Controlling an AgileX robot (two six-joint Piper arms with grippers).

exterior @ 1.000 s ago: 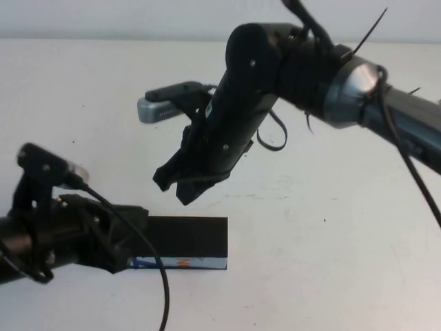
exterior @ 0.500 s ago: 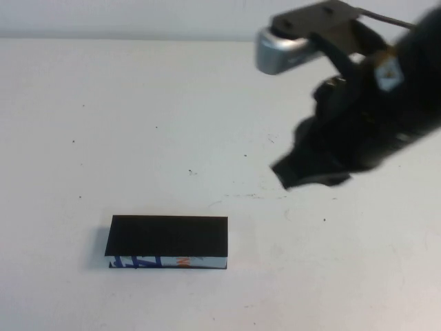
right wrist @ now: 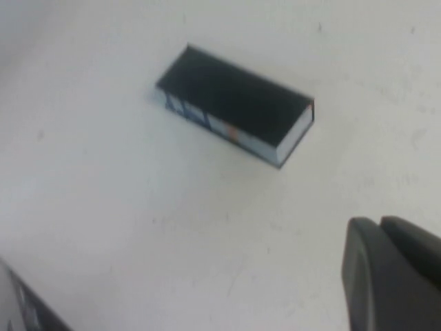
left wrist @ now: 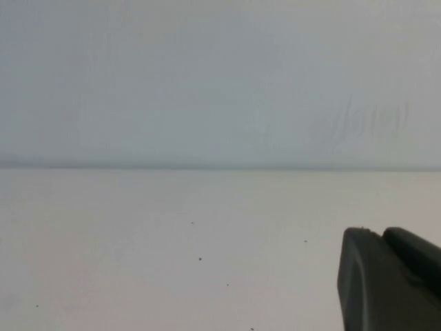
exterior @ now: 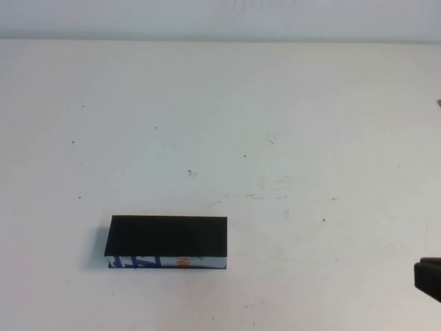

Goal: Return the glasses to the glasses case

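Observation:
The glasses case (exterior: 169, 238) lies shut on the white table, left of centre near the front; it is a black box with a white front edge printed in blue and orange. From the right wrist view the glasses case (right wrist: 234, 103) sits well away from my right gripper (right wrist: 380, 224), which is shut on nothing. Only a dark corner of my right arm (exterior: 428, 277) shows at the high view's right edge. My left gripper (left wrist: 381, 233) is shut and empty over bare table, outside the high view. The glasses are out of view.
The white table (exterior: 275, 138) runs back to a pale wall. A dark edge (right wrist: 21, 303) cuts the corner of the right wrist view.
Both arms have pulled back from above the table. The left arm left the high view first; the right arm swung right and away. The case has not moved.

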